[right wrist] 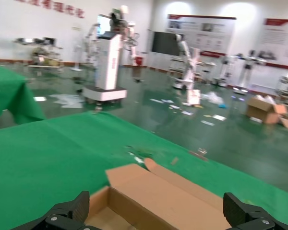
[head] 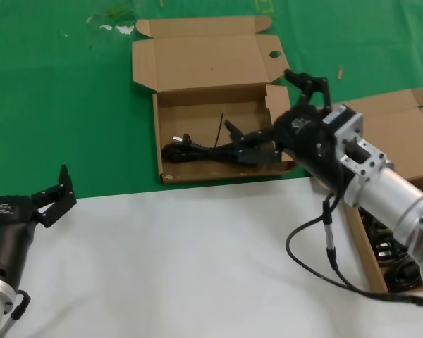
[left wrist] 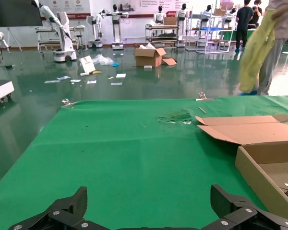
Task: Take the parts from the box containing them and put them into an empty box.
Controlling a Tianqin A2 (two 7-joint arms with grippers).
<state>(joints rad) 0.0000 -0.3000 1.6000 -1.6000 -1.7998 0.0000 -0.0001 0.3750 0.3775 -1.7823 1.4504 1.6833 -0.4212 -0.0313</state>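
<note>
The wide box with a round-holed flap point(head: 197, 67) lies open on the green mat, with one black cable point(head: 211, 151) along its near wall. My right gripper point(head: 259, 100) is open and empty, hovering over that box's right end; its wrist view shows the box point(right wrist: 158, 191) between the wide-apart jaws. The plain-lidded box point(head: 402, 127) sits at the right, largely hidden under my right arm, with more black cables point(head: 391, 260) showing in its near part. My left gripper point(head: 56, 201) is open and empty at the near left, by the mat's edge.
A white cloth point(head: 183, 267) covers the near table and the green mat point(head: 56, 98) the far part. White scraps point(head: 116, 27) lie at the mat's back. The left wrist view shows the holed box's corner point(left wrist: 259, 167) to one side.
</note>
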